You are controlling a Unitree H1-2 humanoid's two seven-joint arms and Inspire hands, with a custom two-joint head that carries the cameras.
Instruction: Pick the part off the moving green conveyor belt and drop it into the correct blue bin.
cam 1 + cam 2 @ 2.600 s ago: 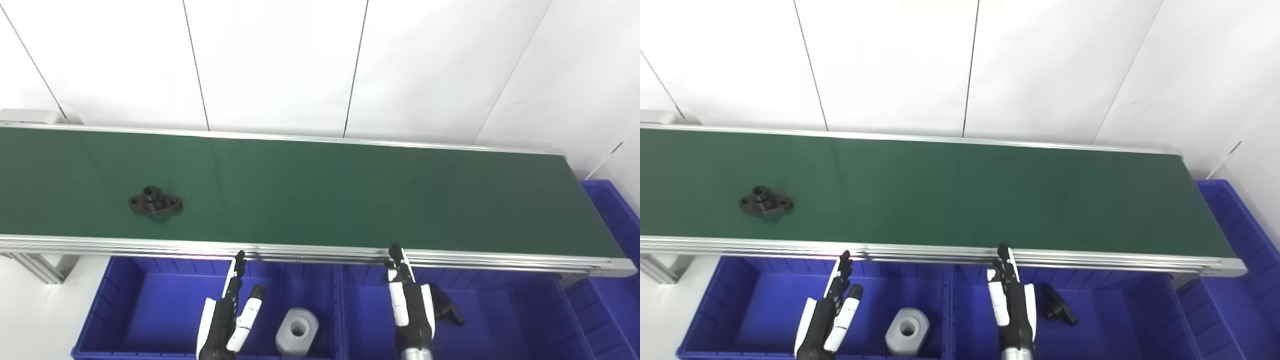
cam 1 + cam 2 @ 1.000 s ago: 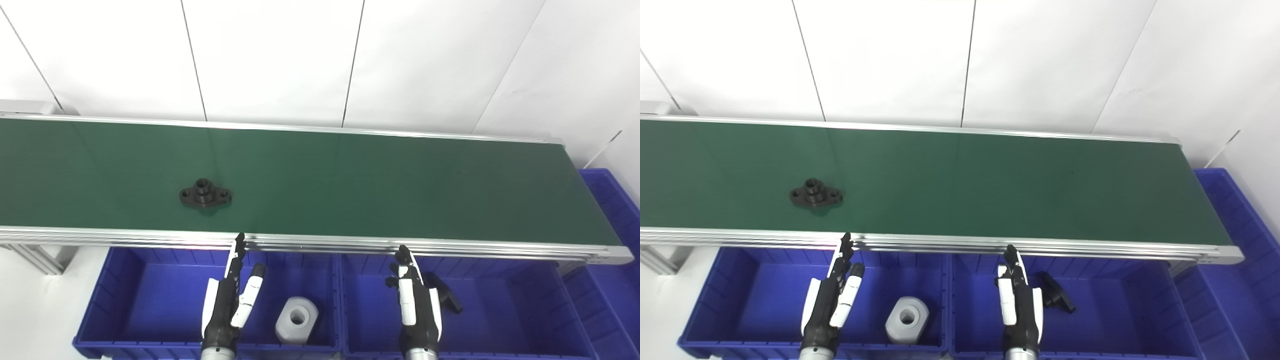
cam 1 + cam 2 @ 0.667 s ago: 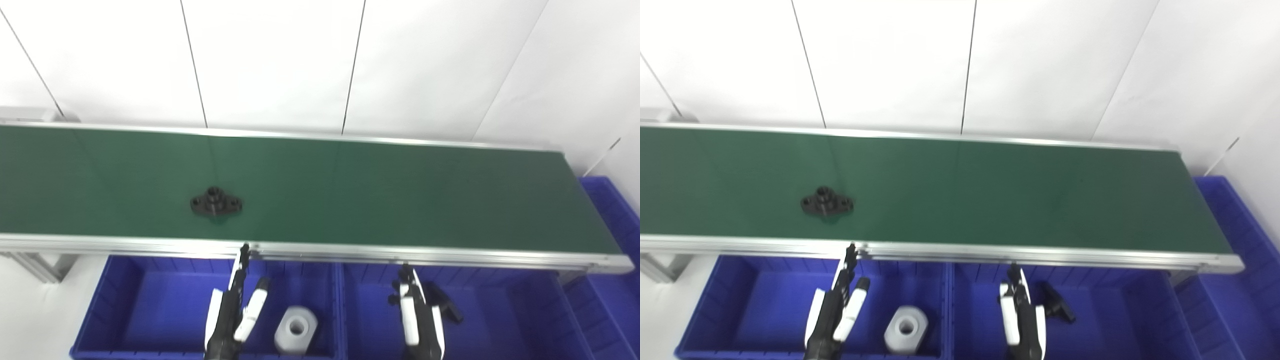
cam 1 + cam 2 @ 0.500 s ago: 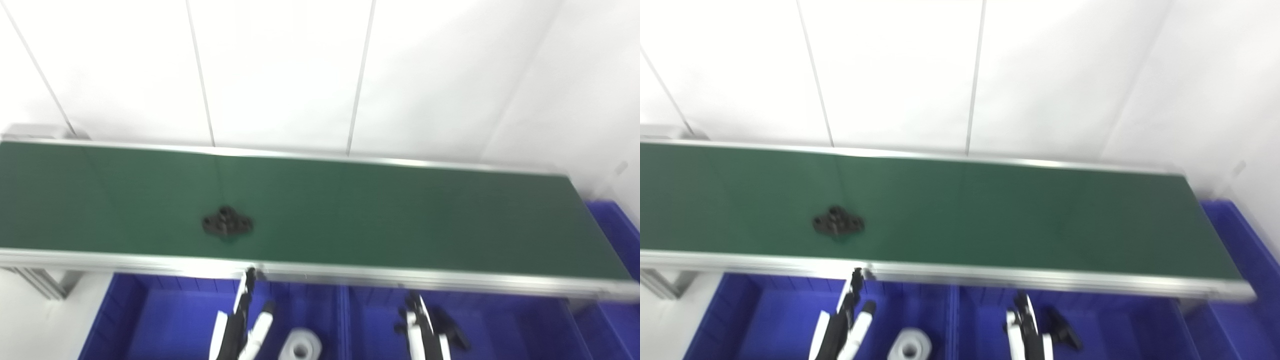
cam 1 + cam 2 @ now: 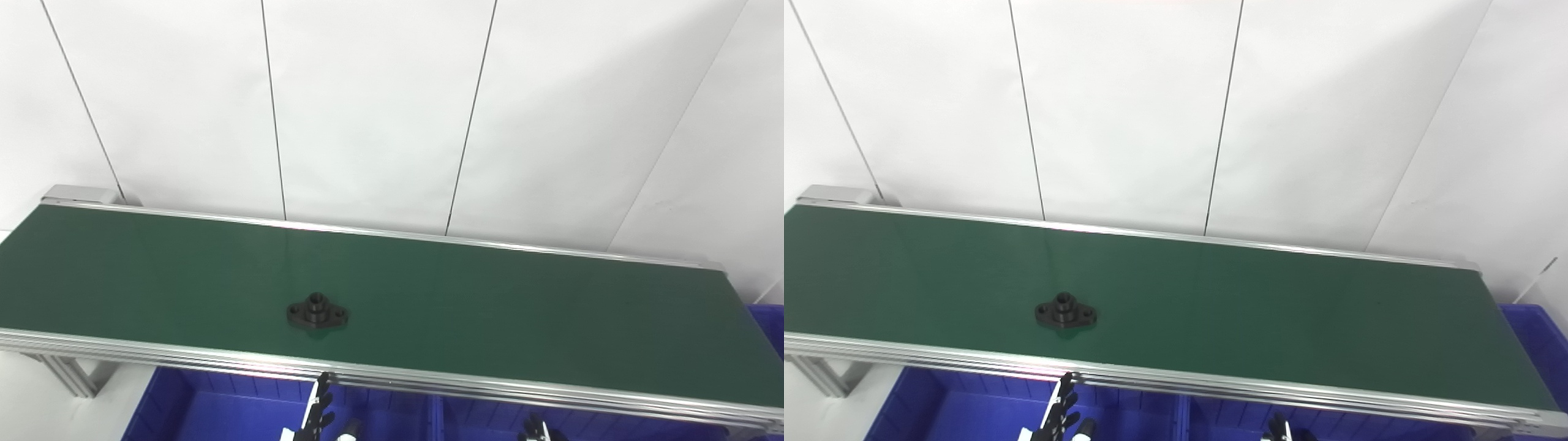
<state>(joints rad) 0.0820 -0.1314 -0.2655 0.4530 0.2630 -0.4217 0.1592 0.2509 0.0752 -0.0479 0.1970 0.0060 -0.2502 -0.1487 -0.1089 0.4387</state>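
A long green conveyor belt [image 5: 490,306] runs across the view in front of a white panelled wall [image 5: 367,110], framed by aluminium rails; at its far left end a grey housing [image 5: 79,195] shows at the back corner, and an aluminium leg frame [image 5: 67,375] stands under the front rail.

On the belt, left of its middle and nearer the front rail than the back, lies the part: a black flanged fitting [image 5: 317,315] with a raised round hub and a bolt hole in each of its side ears. It lies flat on the belt, and nothing touches it.

Below the front rail, at the bottom edge, are the blue bins [image 5: 968,407]; only their upper walls are in sight. The left hand [image 5: 315,416] pokes up over the left bin, just below the rail and almost straight below the fitting. Its dark fingers [image 5: 1062,404] point up toward the rail and its thumb stands off to the side, so the hand is spread and holds nothing. Farther right, only the fingertips of the right hand [image 5: 536,429] clear the bottom edge; whether it is spread or closed cannot be told.

A further blue bin [image 5: 1534,334] shows past the belt's right end.
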